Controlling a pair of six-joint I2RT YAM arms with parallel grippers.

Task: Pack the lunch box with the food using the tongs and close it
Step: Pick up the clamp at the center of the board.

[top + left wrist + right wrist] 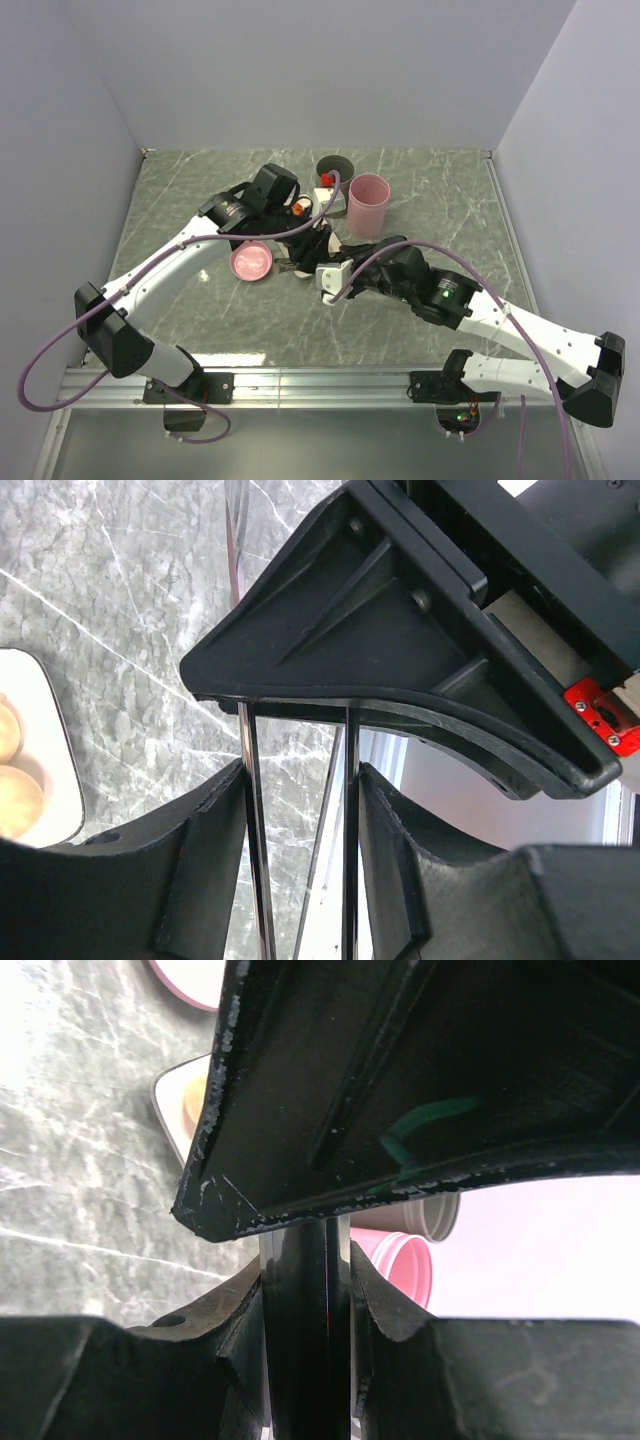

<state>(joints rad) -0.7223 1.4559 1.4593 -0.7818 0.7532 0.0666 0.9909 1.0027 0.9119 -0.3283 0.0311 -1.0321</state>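
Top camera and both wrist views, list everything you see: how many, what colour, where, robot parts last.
tongs: one, silver, between the left jaws
food: at least two pieces, orange, on the tray
tray: one, white, beside the left gripper
lunch box: one, dark grey, far centre
cup: one, pink, right of the lunch box
round dish: one, pink, left of centre
table: one, grey marble
left gripper: one, black, jaws on the tongs
right gripper: one, black, jaws closed on a dark strip, likely the tongs
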